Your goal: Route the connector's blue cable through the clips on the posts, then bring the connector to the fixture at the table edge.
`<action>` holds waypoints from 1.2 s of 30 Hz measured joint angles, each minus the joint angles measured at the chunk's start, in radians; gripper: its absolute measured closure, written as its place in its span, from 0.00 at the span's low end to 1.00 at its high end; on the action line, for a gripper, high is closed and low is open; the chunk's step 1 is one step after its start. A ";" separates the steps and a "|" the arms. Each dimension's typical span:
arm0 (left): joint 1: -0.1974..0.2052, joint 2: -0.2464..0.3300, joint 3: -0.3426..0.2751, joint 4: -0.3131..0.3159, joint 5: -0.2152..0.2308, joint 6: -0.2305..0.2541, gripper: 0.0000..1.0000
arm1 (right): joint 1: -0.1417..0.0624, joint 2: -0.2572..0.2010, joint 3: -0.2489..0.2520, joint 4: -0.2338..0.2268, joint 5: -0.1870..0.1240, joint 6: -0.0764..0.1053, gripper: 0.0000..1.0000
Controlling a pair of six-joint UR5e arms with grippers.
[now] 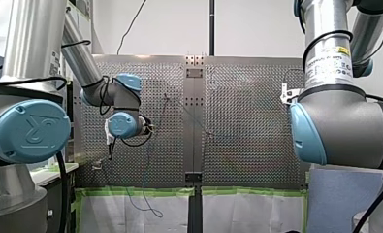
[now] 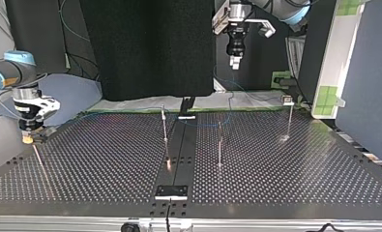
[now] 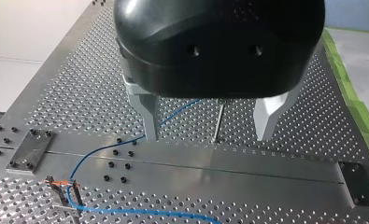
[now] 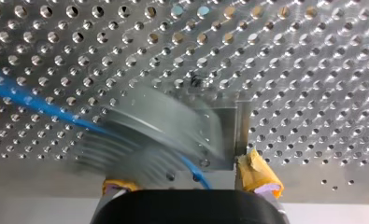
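Step in hand, by judgement: seating the connector at the edge fixture. My right gripper (image 4: 189, 181) sits low at the perforated metal worktop's (image 4: 313, 70) edge, at the top view's left. Its yellow-padded fingers (image 4: 259, 175) stand well apart, clamping nothing. The blurred ribbed metal connector (image 4: 159, 140) lies between them, beside the small square metal fixture plate (image 4: 224, 140); contact cannot be told. The thin blue cable (image 4: 28, 95) trails away. My left gripper (image 3: 208, 135) hovers above a thin metal post (image 3: 218, 121), metal fingers wide open, empty. Recommended: confirm seating, then lift straight, clear of the cable
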State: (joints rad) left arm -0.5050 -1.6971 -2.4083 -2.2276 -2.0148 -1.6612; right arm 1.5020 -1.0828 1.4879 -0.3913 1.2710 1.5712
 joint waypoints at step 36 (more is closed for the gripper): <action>-0.005 0.000 -0.003 0.008 0.007 -0.007 0.00 | 0.044 -0.089 0.097 0.008 0.199 -0.001 0.00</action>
State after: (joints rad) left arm -0.5099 -1.6971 -2.4110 -2.2194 -2.0073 -1.6682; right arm 1.5460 -1.1720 1.5852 -0.3828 1.4698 1.5702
